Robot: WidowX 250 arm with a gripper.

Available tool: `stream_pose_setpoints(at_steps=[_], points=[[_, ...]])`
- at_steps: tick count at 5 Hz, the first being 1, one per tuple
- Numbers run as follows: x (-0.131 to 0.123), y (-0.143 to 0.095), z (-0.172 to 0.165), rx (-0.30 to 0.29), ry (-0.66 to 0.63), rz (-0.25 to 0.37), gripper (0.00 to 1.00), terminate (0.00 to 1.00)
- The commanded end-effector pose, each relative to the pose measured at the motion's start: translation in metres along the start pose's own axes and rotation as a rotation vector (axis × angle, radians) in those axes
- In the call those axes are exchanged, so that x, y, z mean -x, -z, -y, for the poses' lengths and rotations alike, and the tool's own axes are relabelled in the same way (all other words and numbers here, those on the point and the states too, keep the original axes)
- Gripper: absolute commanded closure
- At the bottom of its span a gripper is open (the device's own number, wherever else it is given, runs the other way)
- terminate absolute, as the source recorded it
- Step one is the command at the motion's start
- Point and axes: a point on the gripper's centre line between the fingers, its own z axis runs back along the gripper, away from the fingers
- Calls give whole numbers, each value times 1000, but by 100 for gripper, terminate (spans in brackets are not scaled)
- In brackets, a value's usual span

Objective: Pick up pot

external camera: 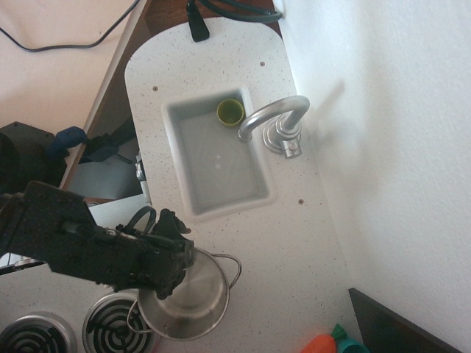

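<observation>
So the white speckled counter (294, 243) fills most of the view, with a plain white wall (383, 147) on its right side. The black arm (73, 243) comes in from the left edge and reaches across to the lower middle. Set into the counter is a white sink (213, 165), basically a rectangular basin, with a curved silver faucet (276, 121) on its right rim arching over the basin.

The pot (193, 298) is shiny silver and sits on the counter just below the sink, next to the stove coils (110, 323) at the bottom left. One wire handle sticks out at its upper right, another shows at its lower left. The end effector (173, 276) is right on top of the pot's left rim, overlapping the opening, so it covers that edge of the pot. It's all black against black, and honestly I can't tell how far open it is or whether it's got the rim.

Smaller stuff: a little yellow-green cup (230, 112) sits in the far corner of the sink, and an orange and teal toy (335, 343) pokes in at the bottom edge.
</observation>
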Motion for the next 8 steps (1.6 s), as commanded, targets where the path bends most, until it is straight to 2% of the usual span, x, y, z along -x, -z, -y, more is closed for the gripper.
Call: stream_pose_setpoints(at_steps=[1,2,4,5,7,8], points=[[4,-3,0,1,-19,25,0,0],[8,-4,-3,-19,-23,22,0,0],[38,1,-17,-122,-50,-26,0,0],[43,-3,-20,-162,-54,20,100,0],[39,-6,-13,-140,-37,41,100,0],[38,-7,-10,-129,-30,53,100,100]])
